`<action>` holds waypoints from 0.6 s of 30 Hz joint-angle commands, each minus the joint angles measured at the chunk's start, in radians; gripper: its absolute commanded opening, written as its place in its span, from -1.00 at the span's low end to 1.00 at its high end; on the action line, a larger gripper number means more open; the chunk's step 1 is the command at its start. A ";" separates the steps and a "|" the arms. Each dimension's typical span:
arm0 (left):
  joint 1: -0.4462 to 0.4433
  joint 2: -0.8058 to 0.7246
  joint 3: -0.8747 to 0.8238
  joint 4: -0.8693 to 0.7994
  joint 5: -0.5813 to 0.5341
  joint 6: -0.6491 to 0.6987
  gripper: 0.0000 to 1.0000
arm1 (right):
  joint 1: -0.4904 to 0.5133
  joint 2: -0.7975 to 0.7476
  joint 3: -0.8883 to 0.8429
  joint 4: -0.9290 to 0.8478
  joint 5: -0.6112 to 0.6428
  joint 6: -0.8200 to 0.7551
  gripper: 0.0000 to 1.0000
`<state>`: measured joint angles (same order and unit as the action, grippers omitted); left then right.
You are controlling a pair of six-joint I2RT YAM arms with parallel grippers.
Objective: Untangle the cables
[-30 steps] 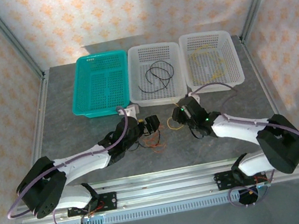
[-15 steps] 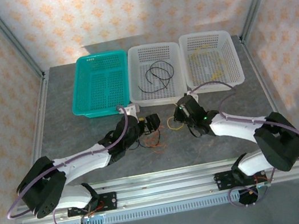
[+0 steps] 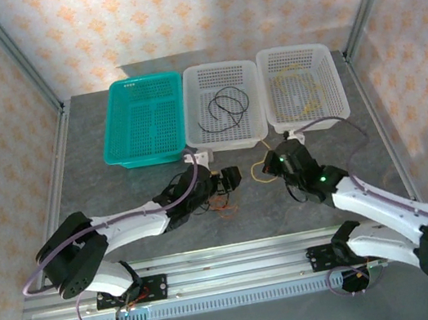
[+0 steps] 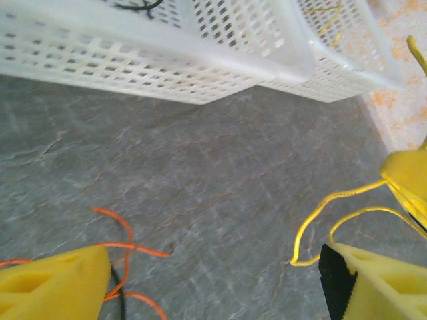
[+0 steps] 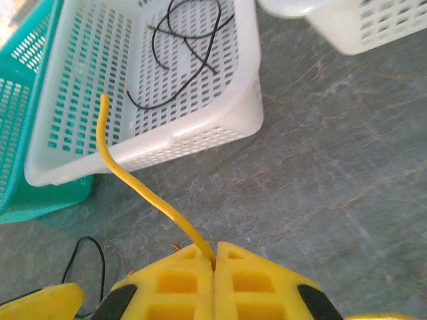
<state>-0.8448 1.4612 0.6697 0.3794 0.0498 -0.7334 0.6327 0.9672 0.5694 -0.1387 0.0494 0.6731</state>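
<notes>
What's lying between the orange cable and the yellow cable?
Nothing; the left wrist view shows bare grey table between the orange cable and the yellow cable.

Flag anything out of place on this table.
An orange cable lies loose on the table beside the open left gripper, outside the baskets. The right gripper is shut on a yellow cable.

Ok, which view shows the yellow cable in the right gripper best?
Right wrist: the yellow cable runs straight into the shut right gripper. Left wrist shows its looping tail; top external, a small loop.
</notes>
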 commanded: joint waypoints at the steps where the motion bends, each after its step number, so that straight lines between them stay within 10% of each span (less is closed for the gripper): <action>1: -0.013 0.031 0.066 0.040 0.001 0.007 0.68 | 0.005 -0.095 -0.027 -0.099 0.089 0.029 -1.00; 14: -0.024 0.171 0.312 0.013 -0.002 0.103 0.98 | 0.004 -0.119 0.080 -0.230 0.303 0.084 -1.00; 18: -0.022 0.223 0.385 0.018 0.041 0.108 0.99 | -0.034 -0.100 0.114 -0.171 0.122 -0.079 -1.00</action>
<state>-0.8688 1.6459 1.0019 0.3843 0.0578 -0.6533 0.6239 0.8589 0.6292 -0.3264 0.2230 0.6807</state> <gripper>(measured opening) 0.994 0.038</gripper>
